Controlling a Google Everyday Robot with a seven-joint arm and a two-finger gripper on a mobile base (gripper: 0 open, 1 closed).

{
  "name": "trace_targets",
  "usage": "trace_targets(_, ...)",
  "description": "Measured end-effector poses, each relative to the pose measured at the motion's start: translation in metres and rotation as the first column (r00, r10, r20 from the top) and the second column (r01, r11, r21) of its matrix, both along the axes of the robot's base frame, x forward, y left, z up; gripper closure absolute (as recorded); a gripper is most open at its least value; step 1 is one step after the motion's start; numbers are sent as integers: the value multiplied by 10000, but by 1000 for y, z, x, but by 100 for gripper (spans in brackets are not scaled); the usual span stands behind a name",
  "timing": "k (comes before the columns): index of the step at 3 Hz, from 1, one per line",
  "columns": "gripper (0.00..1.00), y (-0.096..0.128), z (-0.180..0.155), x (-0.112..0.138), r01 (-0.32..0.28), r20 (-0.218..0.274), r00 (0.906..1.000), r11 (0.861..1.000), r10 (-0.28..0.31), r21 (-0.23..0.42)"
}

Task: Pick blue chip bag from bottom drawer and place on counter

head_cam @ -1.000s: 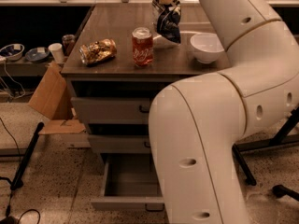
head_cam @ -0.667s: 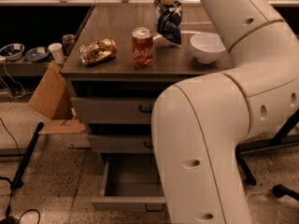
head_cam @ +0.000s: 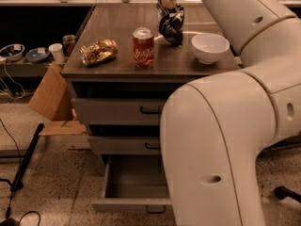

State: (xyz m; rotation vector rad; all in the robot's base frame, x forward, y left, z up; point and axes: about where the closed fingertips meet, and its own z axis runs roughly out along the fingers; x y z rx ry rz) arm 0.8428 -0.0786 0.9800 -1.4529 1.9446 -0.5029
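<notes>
My gripper (head_cam: 169, 3) is over the back middle of the counter (head_cam: 117, 27), shut on the top of the blue chip bag (head_cam: 172, 26). The bag is dark blue with white markings and hangs upright. Its lower end is at or just above the counter surface; I cannot tell whether it touches. The bottom drawer (head_cam: 134, 185) is pulled open below and its visible inside is empty. My large white arm hides the drawer's right side.
A red soda can (head_cam: 143, 47) stands left of the bag. A golden can (head_cam: 98, 52) lies further left and a white bowl (head_cam: 210, 47) sits to the right. The two upper drawers are slightly ajar. A cardboard box (head_cam: 49, 95) leans at the cabinet's left.
Almost nothing has moved. The gripper and the blue chip bag stay in the same spot over the counter, perhaps a touch lower.
</notes>
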Motion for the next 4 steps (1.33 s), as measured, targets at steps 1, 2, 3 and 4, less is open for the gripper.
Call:
trace_targets(1,100,4,-6,-4,204,25,9998,9997,-204,127)
trace_targets(2,81,7,-9,-9,213,58,9998,9997,-214,135)
trace_targets(3,58,10,-10,-14,99,90,9999,9999,-100,117)
trace_targets(4,35,10,-10,-18,30,129,9999,10000,-31,67)
